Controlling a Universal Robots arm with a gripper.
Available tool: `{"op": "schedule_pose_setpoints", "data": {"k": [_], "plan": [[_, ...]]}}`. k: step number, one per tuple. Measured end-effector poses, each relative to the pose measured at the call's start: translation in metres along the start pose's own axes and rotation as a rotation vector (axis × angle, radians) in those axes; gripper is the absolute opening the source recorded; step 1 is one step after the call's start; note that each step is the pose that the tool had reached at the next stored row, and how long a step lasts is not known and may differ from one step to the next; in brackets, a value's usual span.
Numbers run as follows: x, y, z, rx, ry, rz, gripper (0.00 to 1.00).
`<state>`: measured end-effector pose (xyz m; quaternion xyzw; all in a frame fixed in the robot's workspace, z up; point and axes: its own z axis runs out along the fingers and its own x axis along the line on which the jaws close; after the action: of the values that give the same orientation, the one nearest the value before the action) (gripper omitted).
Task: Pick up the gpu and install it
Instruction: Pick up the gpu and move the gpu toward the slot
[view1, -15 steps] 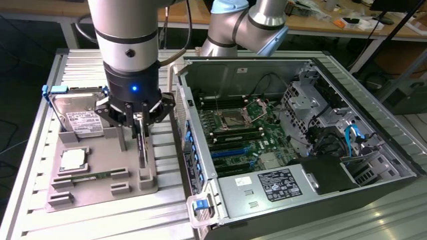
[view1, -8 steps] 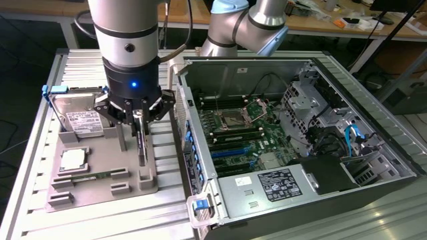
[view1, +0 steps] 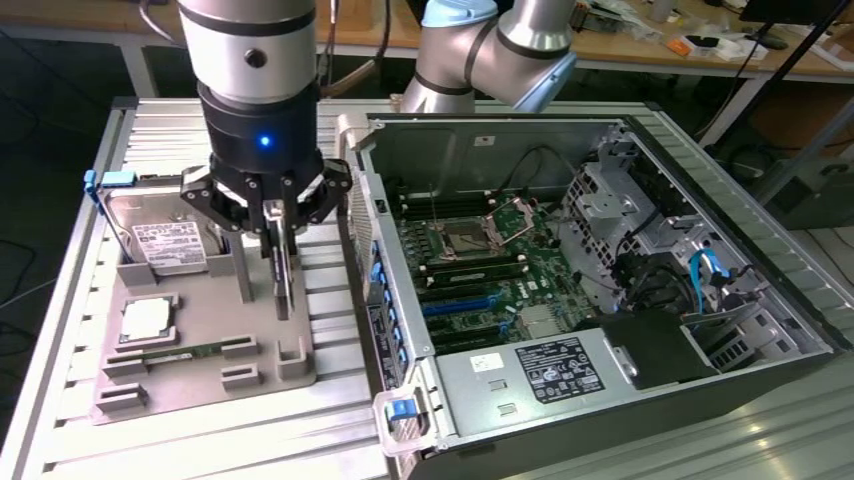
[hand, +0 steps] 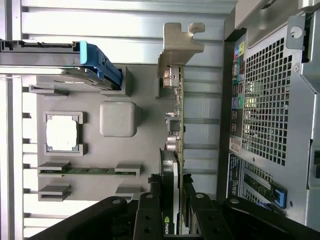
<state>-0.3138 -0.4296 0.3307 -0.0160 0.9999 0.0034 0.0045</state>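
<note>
The gpu (view1: 280, 272) stands edge-on as a narrow dark strip over the grey holder tray (view1: 200, 375), at the exterior view's left of the open computer case (view1: 561, 290). Its lower end hangs in the air, clear of the tray. In the wrist view the gpu (hand: 176, 125) runs away from the camera and ends in its silver bracket (hand: 180, 42). My gripper (view1: 276, 232) hangs straight down over the tray, its black fingers (hand: 149, 207) pressed on both sides of the card. So the gripper (hand: 172, 190) is shut on the gpu.
On the tray lie a silver hard drive (view1: 167, 245), a square processor (view1: 144, 318) and a green memory stick (view1: 180, 352). The case lies open with its motherboard (view1: 494, 270) and blue card slots (view1: 467, 300) exposed. Its perforated rear wall (hand: 270, 100) stands close beside the card.
</note>
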Motion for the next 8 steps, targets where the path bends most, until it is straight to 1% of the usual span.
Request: {"op": "schedule_pose_setpoints", "data": {"k": [8], "plan": [[0.000, 0.0007, -0.0312, 0.0046, 0.0001, 0.000, 0.27]]}}
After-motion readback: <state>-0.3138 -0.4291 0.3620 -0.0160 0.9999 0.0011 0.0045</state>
